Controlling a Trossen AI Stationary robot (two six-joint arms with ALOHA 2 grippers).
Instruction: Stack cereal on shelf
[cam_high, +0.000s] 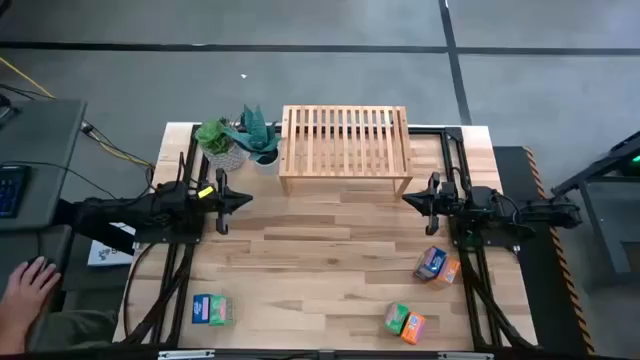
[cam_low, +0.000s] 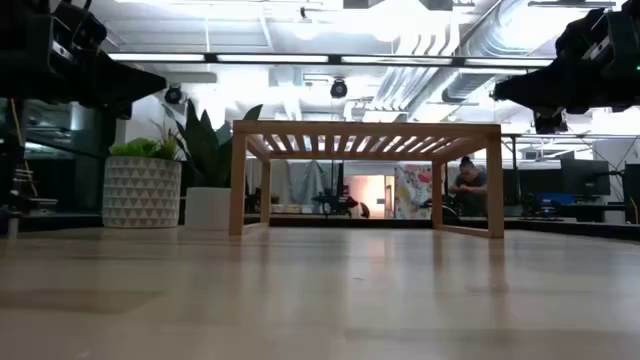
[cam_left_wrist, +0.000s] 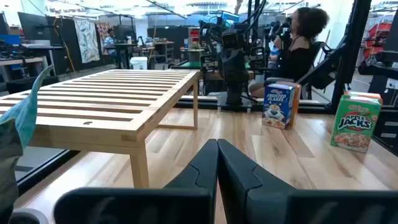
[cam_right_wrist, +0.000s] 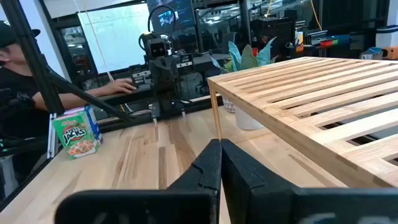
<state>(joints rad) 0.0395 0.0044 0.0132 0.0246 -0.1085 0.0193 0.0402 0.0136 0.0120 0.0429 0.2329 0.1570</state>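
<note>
Wood planks make up the table (cam_high: 330, 250), and from above we see the shelf (cam_high: 345, 150) at its far edge, long axis running left to right, slats running front to back, with nothing on it. Two potted plants (cam_high: 238, 140) stand just beside its left end.

Only the high view shows all the cereal, in three pairs along the near side: a blue and green pair (cam_high: 212, 309) at the near left, a green and orange pair (cam_high: 405, 322) near the front right, and a blue and orange pair (cam_high: 437, 265) farther right. The low view shows none of the boxes, only the shelf's legs and slatted top against the room.

We find the left gripper (cam_high: 240, 200) just in front of the shelf's left end, pointing right, its fingers pressed together on nothing. The right gripper (cam_high: 412, 200) sits off the shelf's right front corner, pointing left, also closed and empty. All boxes lie well apart from both, nearer the front.

From the left wrist we see two pairs standing upright, a blue box (cam_left_wrist: 280, 105) and a green one (cam_left_wrist: 356, 121), each with an orange box behind it. From the right wrist we see one green box (cam_right_wrist: 76, 131) upright with a blue one against it, and a person's hand beyond the table.
</note>
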